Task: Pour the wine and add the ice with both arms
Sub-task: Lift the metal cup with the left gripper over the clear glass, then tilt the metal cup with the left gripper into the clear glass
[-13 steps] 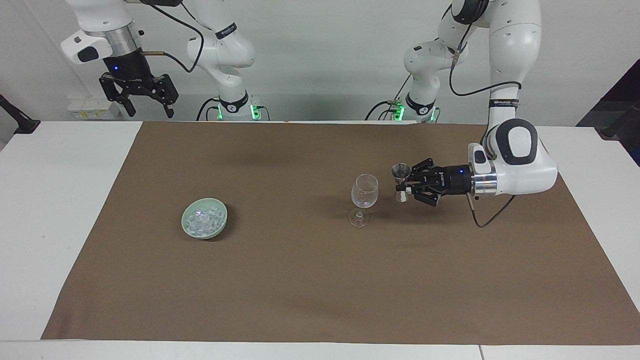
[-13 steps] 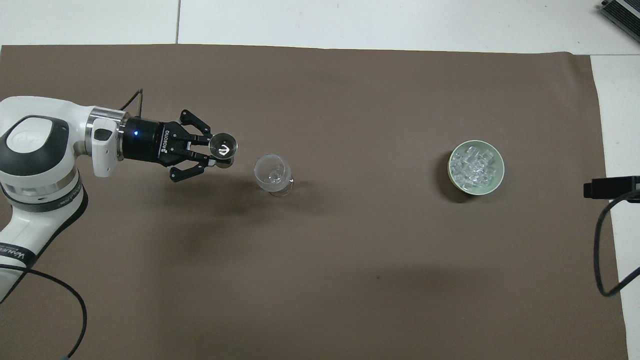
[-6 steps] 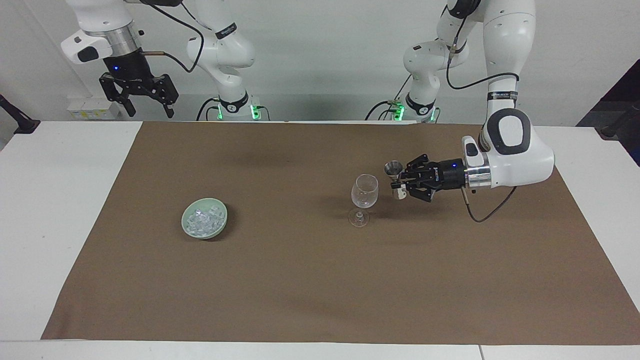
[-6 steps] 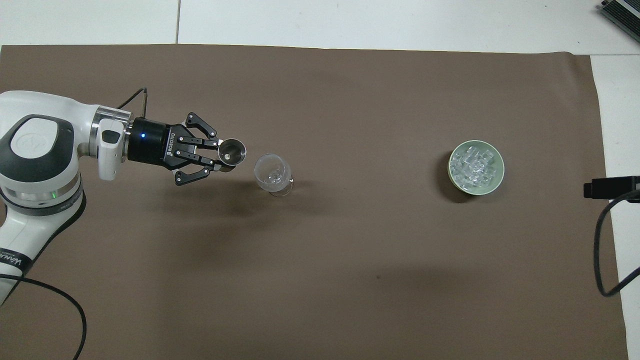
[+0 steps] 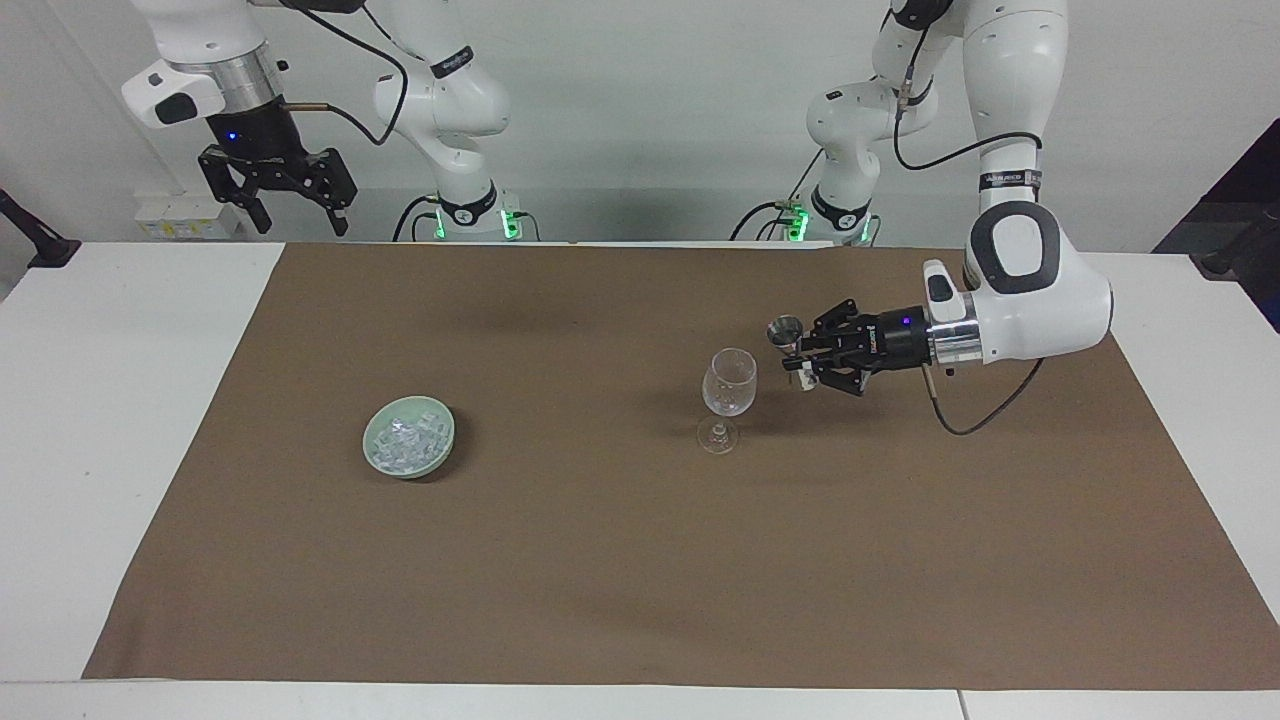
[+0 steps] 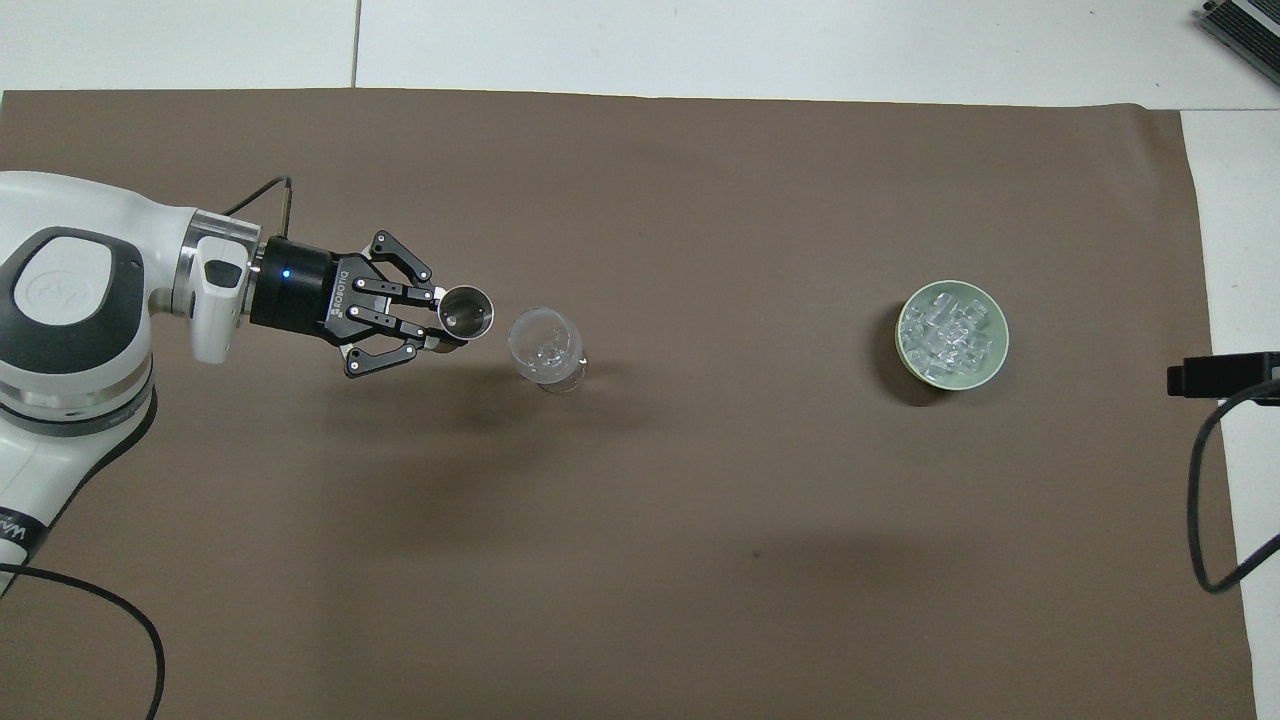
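A clear stemmed glass [image 5: 729,385] [image 6: 545,345] stands upright on the brown mat [image 5: 600,560]. My left gripper [image 5: 797,355] [image 6: 440,318] reaches in level from the left arm's end, shut on a small metal jigger [image 5: 785,332] [image 6: 466,311]. The jigger hangs just beside the glass's rim and slightly above it, apart from it. The wine is out of view. The ice [image 5: 405,440] [image 6: 948,330] is heaped in a pale green bowl [image 5: 446,425] [image 6: 1003,340] toward the right arm's end. My right gripper [image 5: 300,222] waits open, raised high above the table's edge by its base.
The brown mat covers most of the white table [image 5: 120,400]. Black cables [image 5: 975,425] hang from both arms; one loops by the left wrist. Between glass and bowl there is only bare mat.
My left gripper has carried the jigger a little closer to the glass's rim. The right arm, the glass and the bowl have not moved.
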